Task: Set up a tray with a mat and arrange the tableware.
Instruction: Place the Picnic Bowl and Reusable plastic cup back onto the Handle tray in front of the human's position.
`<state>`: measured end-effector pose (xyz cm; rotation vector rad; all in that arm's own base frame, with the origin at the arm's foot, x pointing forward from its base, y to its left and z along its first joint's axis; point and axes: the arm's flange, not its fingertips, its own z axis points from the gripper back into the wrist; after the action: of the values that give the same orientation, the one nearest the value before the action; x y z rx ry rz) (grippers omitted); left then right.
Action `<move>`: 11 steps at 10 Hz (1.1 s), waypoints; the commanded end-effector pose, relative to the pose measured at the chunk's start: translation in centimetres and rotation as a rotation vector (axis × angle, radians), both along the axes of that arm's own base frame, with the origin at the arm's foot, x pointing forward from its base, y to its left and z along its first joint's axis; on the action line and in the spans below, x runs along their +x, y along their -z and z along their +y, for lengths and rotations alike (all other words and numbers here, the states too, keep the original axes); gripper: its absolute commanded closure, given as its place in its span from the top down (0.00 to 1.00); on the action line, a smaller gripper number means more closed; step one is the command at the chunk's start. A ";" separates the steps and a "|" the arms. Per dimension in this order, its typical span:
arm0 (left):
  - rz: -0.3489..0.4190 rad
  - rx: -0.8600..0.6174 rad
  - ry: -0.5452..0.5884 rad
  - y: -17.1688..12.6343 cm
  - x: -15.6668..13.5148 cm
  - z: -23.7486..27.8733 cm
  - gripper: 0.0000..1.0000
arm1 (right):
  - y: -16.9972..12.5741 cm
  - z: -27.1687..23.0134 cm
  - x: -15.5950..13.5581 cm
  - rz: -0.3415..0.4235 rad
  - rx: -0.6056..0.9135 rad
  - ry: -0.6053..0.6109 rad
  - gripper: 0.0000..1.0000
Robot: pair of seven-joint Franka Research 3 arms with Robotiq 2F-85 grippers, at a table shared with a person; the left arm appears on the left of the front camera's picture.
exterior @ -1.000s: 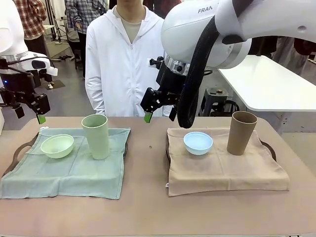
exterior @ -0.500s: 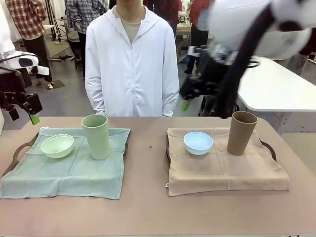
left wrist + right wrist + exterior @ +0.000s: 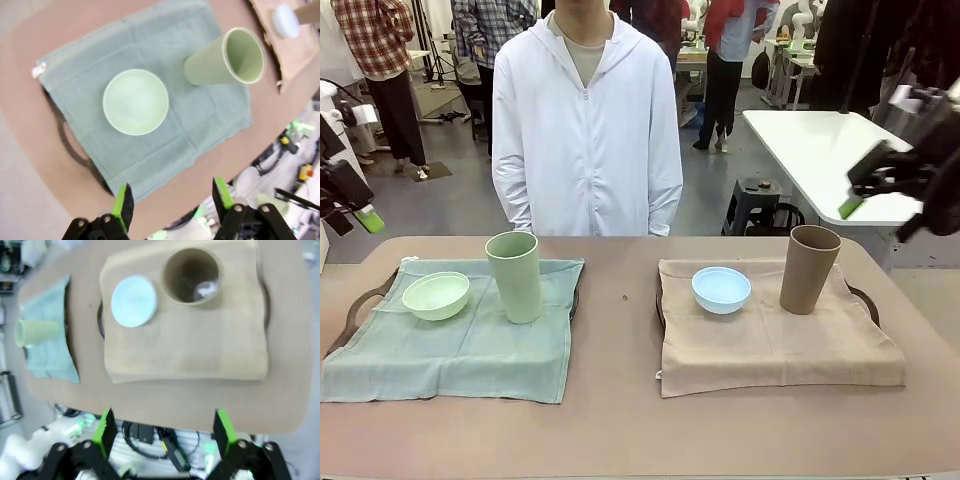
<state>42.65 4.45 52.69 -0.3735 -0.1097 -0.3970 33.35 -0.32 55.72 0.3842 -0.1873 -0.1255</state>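
Two trays sat dressed before me: pale green bowl (image 3: 436, 295) and green tumbler (image 3: 515, 276) on the green mat (image 3: 460, 350), blue bowl (image 3: 721, 289) and brown tumbler (image 3: 809, 268) on the tan mat (image 3: 780, 345); my left gripper (image 3: 172, 201) and right gripper (image 3: 163, 431) hung open, empty, above them

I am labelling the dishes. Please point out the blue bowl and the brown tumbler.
blue bowl (image 3: 721, 288): front view, middle of its inside.
brown tumbler (image 3: 809, 272): front view, middle of its outer wall.

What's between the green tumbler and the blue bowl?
Bare tabletop in the front view, between green tumbler and blue bowl, besides each mat's edge.
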 end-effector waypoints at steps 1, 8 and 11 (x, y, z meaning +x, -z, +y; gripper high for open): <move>-0.043 -0.072 -0.009 -0.6 -1.1 1.7 0.83 | 1.2 -2.0 -0.7 0.025 0.033 0.010 1.00; 0.027 -0.335 -0.181 -1.8 -2.3 8.4 0.83 | 2.5 -10.6 -1.5 -0.037 0.464 -0.023 1.00; 0.071 -0.584 -0.219 0.1 -5.2 14.1 0.83 | 5.2 -16.2 -3.6 -0.093 0.746 -0.079 1.00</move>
<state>37.46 17.46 52.61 -0.8493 -0.1757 -0.1254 29.34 -15.74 51.53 1.0465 -0.2507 -0.1349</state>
